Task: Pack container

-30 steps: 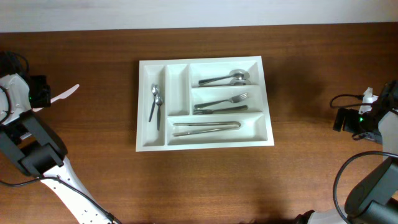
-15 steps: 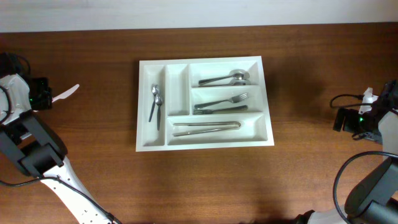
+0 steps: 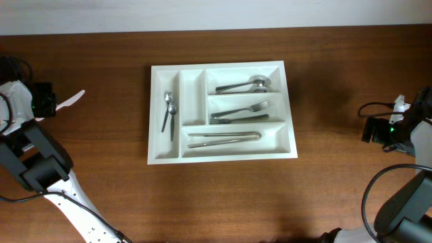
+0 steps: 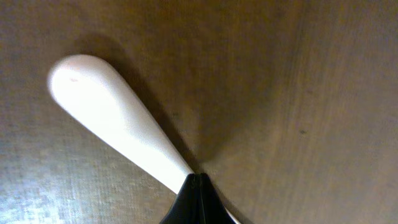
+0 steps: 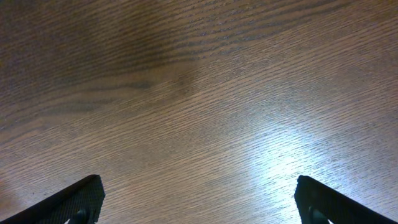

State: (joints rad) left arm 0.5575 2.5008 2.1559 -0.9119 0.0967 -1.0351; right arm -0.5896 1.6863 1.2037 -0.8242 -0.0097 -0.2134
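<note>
1 tray (image 3: 223,156), 5 slots; 1 white utensil (image 4: 112,118) lies under the shut l gripper (image 4: 198,182), far left; r gripper (image 5: 199,200) is held wide, far right.

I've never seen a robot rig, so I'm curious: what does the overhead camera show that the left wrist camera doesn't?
Only overhead: the large white rectangular plastic cutlery tray, with metal cutlery in it. Only left wrist: the left gripper close up, tips shut over a white plastic utensil. Both: that utensil and the brown wooden table.
</note>
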